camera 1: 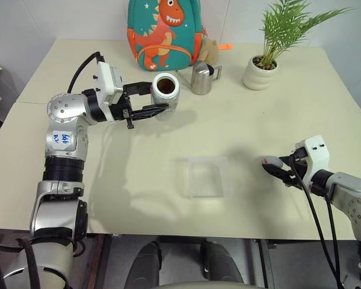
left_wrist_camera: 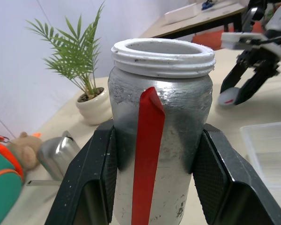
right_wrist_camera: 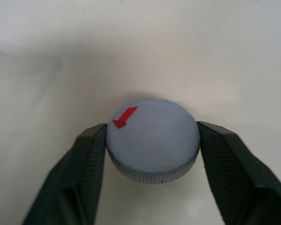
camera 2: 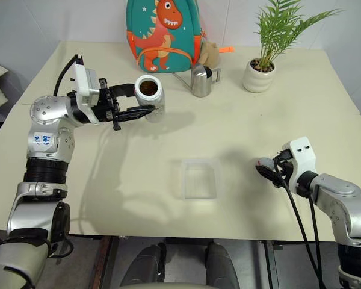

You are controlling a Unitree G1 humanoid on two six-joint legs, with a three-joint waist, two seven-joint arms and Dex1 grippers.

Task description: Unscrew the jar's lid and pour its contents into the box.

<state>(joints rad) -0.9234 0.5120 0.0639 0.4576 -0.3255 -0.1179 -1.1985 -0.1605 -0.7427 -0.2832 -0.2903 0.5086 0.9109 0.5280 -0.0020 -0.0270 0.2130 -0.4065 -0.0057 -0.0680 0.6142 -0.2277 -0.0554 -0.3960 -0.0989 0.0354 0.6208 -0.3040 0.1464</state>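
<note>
Jar (camera 1: 166, 95), open-mouthed, sits clamped upright in the left gripper (camera 1: 145, 102) above the table, far from the clear box (camera 1: 206, 177). Tipping early would spill the contents. Right gripper (right_wrist_camera: 152, 140) brackets the lid (right_wrist_camera: 152, 140); whether it grips, I cannot tell.

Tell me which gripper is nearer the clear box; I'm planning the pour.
Right. The right gripper sits low beside the box, with the lid between its fingers. The left gripper holds the jar farther back.

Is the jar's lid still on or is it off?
Off. The jar has an open mouth with brown stuff showing inside, held up by the left hand. The grey lid sits between the right hand's fingers, near the table.
</note>
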